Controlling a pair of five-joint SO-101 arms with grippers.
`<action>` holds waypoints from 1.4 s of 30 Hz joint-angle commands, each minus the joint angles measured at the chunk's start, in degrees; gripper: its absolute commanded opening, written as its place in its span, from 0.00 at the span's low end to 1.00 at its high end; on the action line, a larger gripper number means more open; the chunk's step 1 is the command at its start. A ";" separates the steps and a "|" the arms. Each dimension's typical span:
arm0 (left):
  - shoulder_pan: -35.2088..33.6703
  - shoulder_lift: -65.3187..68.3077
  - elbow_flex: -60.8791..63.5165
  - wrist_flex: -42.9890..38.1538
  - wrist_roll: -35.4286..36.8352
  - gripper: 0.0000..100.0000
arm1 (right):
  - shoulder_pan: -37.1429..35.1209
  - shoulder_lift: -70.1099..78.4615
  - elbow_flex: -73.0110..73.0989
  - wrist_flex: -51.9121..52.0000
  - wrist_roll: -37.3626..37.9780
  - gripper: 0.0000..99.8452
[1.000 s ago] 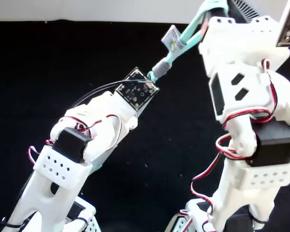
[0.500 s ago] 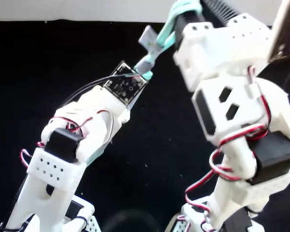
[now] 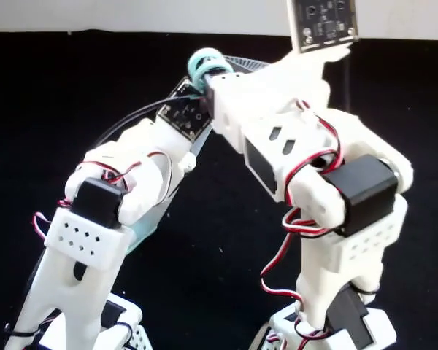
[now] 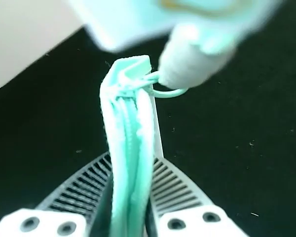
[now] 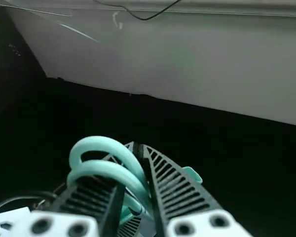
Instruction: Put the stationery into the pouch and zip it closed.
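Observation:
Both arms hold a mint green pouch off the black table. In the left wrist view my left gripper (image 4: 130, 165) is shut on the pouch's zipper edge (image 4: 130, 123), which runs out between the ribbed fingers (image 4: 175, 185). A thin ring pull (image 4: 168, 91) and a blurred pale tag (image 4: 187, 22) hang at the edge's far end. My right gripper (image 5: 138, 170) is shut on the pouch's mint loop (image 5: 101, 155). From above, that loop (image 3: 204, 64) shows where the two arms meet, and a strip of the pouch (image 3: 147, 230) shows under the left arm.
The black table cover (image 3: 58, 95) spreads under both arms. A pale wall (image 5: 187, 69) with a dark cable runs along its far edge. The right arm's camera board (image 3: 321, 22) stands high at the back.
The right arm has swung left and down until its gripper sits against the left arm's wrist. The stretched mint strap and pale tag no longer show from above.

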 commanded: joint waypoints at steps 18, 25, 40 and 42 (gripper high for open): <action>5.23 4.18 -0.48 -2.46 4.40 0.01 | 24.48 2.68 -7.87 1.36 0.00 0.01; 4.44 2.15 12.88 -8.09 4.13 0.01 | 25.01 2.68 -7.96 1.01 0.00 0.01; -6.20 -15.43 11.38 16.00 -6.24 0.10 | 17.63 2.59 -9.10 1.36 -0.35 0.01; -6.20 -17.63 10.07 18.64 -6.15 0.18 | 17.01 2.59 -10.33 1.45 -0.35 0.01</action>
